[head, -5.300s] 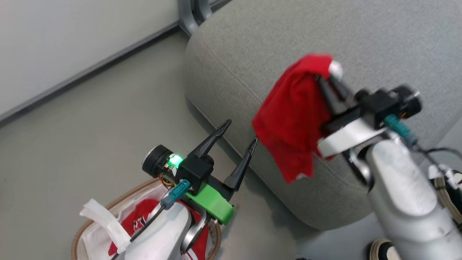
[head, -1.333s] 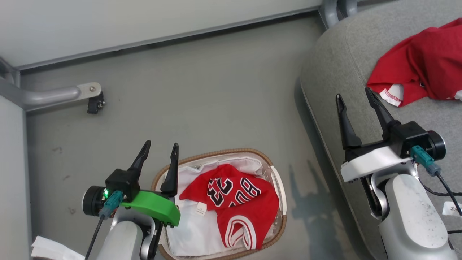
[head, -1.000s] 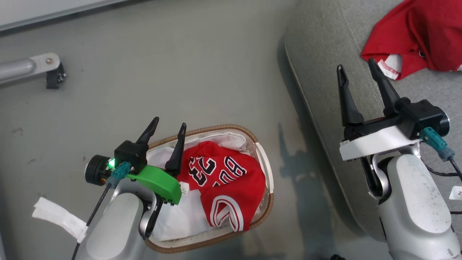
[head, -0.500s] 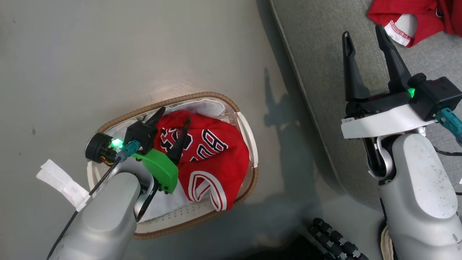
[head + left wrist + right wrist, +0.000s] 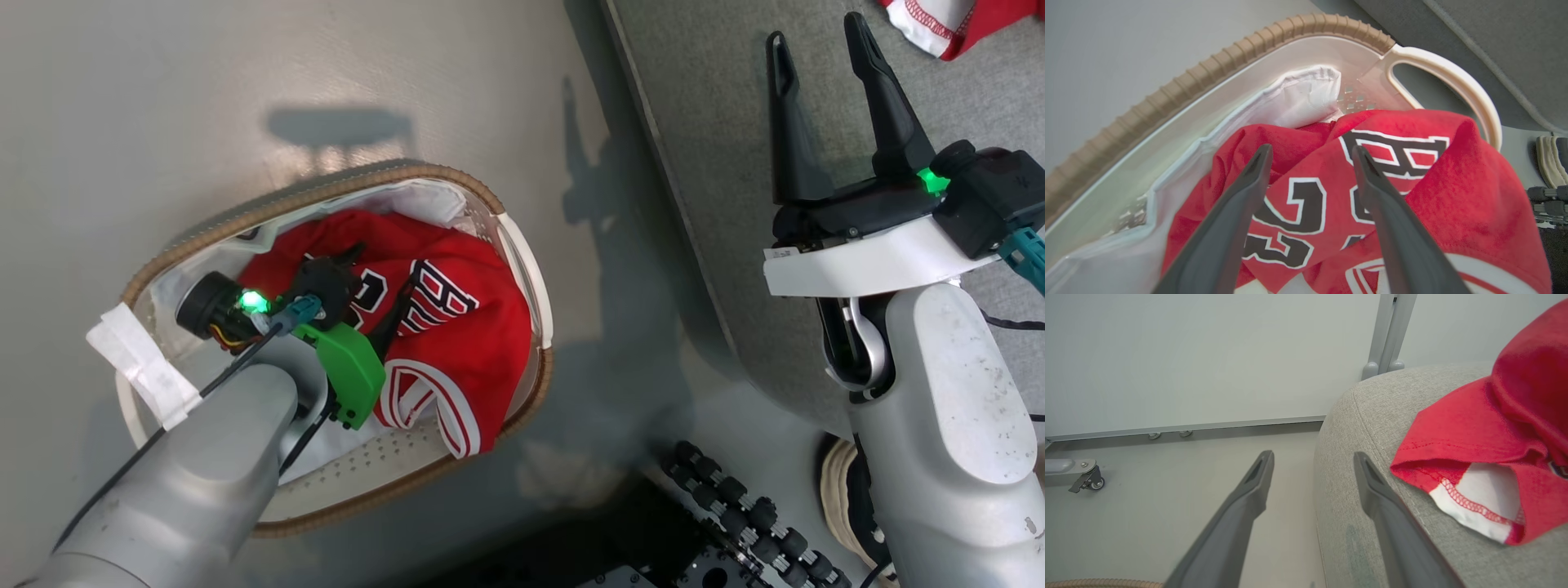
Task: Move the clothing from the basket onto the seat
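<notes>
The red jersey (image 5: 478, 335) with white-black lettering lies in the white basket (image 5: 326, 189), over the white liner (image 5: 1302, 98). My left gripper (image 5: 380, 273) is down inside the basket, open, its fingers on either side of the jersey's printed number (image 5: 1306, 204). In the left wrist view the left gripper (image 5: 1311, 151) hangs just over the cloth; I cannot tell whether it touches. The plain red garment (image 5: 1486, 433) with its white hem lies on the grey seat (image 5: 1372, 416). My right gripper (image 5: 815, 33) is open over the seat's edge, holding nothing.
The seat's rounded corner (image 5: 718, 163) stands just right of the basket's handle (image 5: 1457, 85). My base, with black rollers (image 5: 735, 506), lies below. A metal post (image 5: 1388, 335) and a castor bracket (image 5: 1086, 479) stand by the wall. Bare floor lies left of the basket.
The head camera has tilted down. My left gripper has sunk from the basket's rim onto the jersey. The right gripper, which held the plain garment five seconds ago, stays open beside it.
</notes>
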